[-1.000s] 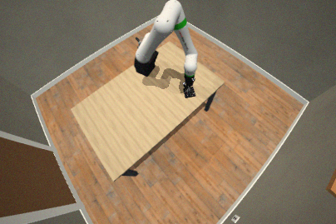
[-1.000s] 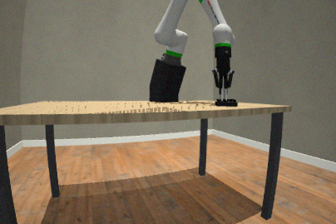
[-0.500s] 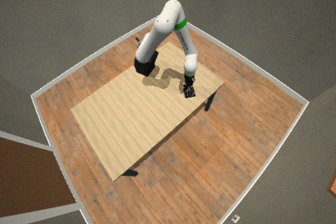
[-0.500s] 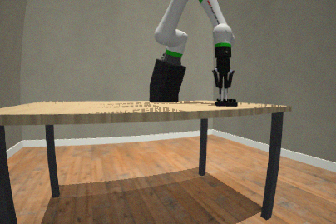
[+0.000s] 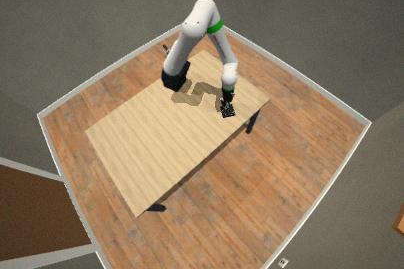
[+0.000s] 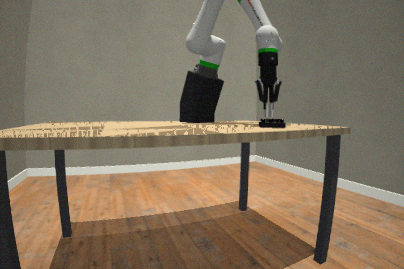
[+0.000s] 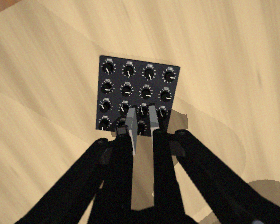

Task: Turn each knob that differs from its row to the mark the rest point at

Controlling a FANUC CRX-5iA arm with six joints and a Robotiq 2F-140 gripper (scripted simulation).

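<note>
The knob box (image 7: 137, 95) is a small black square panel with four rows of four black knobs, each with a white line. It stands on the table near the right edge, as the top and exterior views (image 5: 228, 110) (image 6: 272, 123) show. My gripper (image 7: 143, 116) points straight down over the second row from the bottom of the wrist view, at the third knob from the left in that view. The fingers stand a narrow gap apart on either side of that knob, which shows between them. I cannot tell if they touch it. In the side view the fingertips (image 6: 269, 114) are just above the box top.
The wooden table (image 5: 175, 120) carries the arm's black base (image 6: 200, 96) at its far side. The box sits close to the table's right edge (image 6: 345, 129).
</note>
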